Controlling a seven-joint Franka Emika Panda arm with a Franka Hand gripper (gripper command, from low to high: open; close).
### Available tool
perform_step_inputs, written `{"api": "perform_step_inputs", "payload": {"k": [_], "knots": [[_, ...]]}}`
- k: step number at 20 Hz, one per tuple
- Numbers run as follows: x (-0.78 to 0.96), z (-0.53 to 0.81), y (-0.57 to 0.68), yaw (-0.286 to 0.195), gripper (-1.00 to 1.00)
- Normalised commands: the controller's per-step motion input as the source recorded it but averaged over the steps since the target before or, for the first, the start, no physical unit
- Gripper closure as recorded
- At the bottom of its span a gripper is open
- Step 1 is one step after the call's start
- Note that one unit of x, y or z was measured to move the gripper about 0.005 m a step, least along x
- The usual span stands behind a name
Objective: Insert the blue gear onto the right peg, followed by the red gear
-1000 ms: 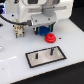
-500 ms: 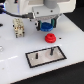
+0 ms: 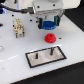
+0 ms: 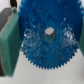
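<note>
The blue gear [image 3: 49,25] hangs in my gripper [image 3: 48,22], above the white table and just behind the red gear [image 3: 49,38]. In the wrist view the blue gear [image 4: 47,47] fills the picture, its grey hub hole in the middle, with a greenish finger [image 4: 9,42] against its rim on one side and the other finger at the opposite edge. The red gear lies flat on the table. The black-bordered white plate [image 3: 59,54] lies nearer the front, with the right peg [image 3: 51,50] upright on it and a fainter pin [image 3: 36,58] beside it.
A beige and white block-like object [image 3: 18,27] stands at the exterior view's left. A dark-blue object [image 3: 4,10] sits at the far back left. A small dark spot [image 3: 61,36] is on the table to the right of the red gear.
The gripper with the blue gear has shifted slightly to the exterior view's right. The red gear and the plate have not moved.
</note>
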Motion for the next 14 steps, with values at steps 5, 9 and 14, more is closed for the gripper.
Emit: {"api": "perform_step_inputs", "payload": {"k": [5,9,14], "knots": [[0.84,0.42,-0.13,0.0,1.0],[0.88,0.32,-0.12,0.0,1.0],[0.87,0.17,-0.15,0.0,1.0]]}}
